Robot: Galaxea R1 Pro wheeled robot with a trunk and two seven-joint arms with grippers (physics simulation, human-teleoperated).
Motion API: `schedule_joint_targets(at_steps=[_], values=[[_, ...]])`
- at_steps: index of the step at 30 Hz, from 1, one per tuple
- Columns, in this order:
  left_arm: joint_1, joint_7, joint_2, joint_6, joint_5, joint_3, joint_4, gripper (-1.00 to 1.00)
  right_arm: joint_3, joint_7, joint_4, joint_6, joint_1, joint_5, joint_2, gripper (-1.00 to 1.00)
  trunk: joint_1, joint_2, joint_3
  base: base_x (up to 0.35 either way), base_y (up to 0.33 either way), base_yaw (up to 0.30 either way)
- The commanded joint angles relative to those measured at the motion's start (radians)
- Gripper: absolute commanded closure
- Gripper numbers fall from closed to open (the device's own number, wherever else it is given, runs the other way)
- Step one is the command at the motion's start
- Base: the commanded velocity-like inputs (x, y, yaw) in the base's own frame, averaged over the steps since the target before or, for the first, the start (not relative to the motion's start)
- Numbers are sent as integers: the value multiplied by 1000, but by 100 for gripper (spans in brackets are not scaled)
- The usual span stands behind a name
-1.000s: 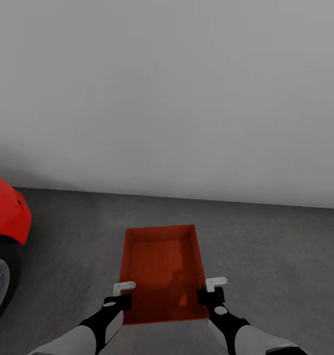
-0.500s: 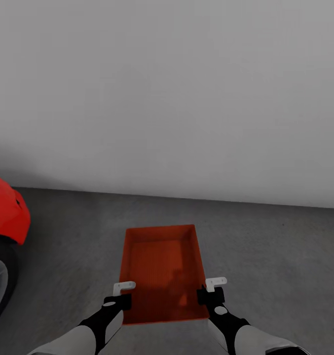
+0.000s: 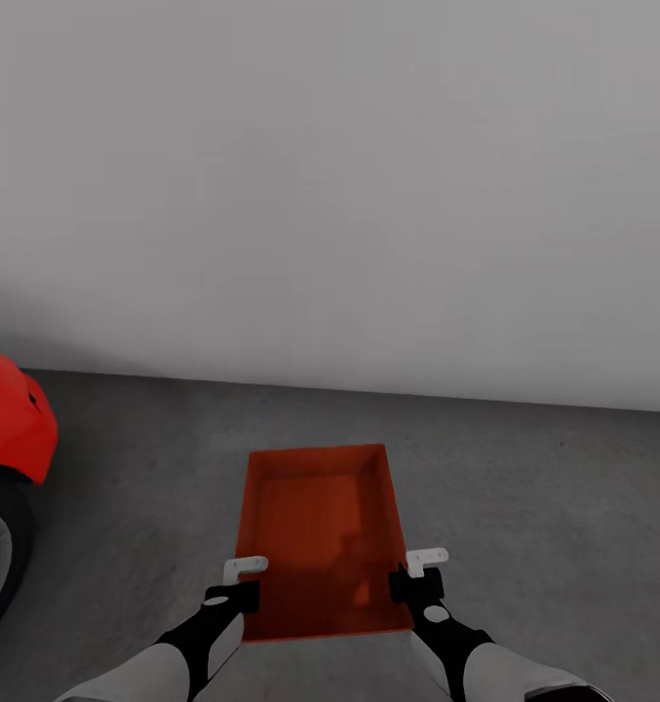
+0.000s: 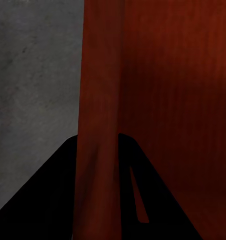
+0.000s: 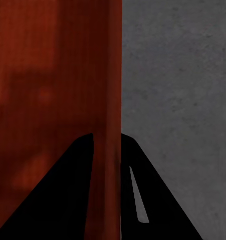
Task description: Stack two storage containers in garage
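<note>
You have one bin [image 3: 322, 531] in the garage, held low in the middle of the head frame, a little below centre. Your left end effector [image 3: 244, 570] is clamped on its left wall and your right end effector [image 3: 425, 564] on its right wall; in each wrist view the orange-red wall [image 4: 98, 125] runs between the two dark fingers [image 4: 52, 195], one inside and one outside. I cannot tell whether the bin's base touches the floor [image 3: 524, 507] or hangs just above it.

So, as I judge it, the carry of this bin is nearly finished: you need to set it down and let go. A second bin is not in front of you here, so fetching it and stacking it on this one looks to be what remains.

The floor is dark grey, speckled concrete, flat and bare around the bin. A plain pale wall [image 3: 349, 195] takes the upper half of the frame, meeting the floor just beyond the bin. The red nose of a car [image 3: 13, 419] sits at the left edge, well apart from the bin.
</note>
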Motion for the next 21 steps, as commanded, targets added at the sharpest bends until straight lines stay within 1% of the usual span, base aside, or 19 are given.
schedule_joint_targets(at_steps=[1,19,21], values=[[-1,10,1,-33,43,49,-30,100,-64,-7,3,-3,0,-12,-6,100,4,-8,-4,0,0,0],[-1,12,1,-33,43,49,-31,100,-64,-7,3,-2,0,-12,-6,100,73,-134,-61,0,0,0],[-1,12,1,-33,43,49,-30,100,-65,-7,5,-3,0,-16,-3,100,81,-148,-67,0,0,-114]])
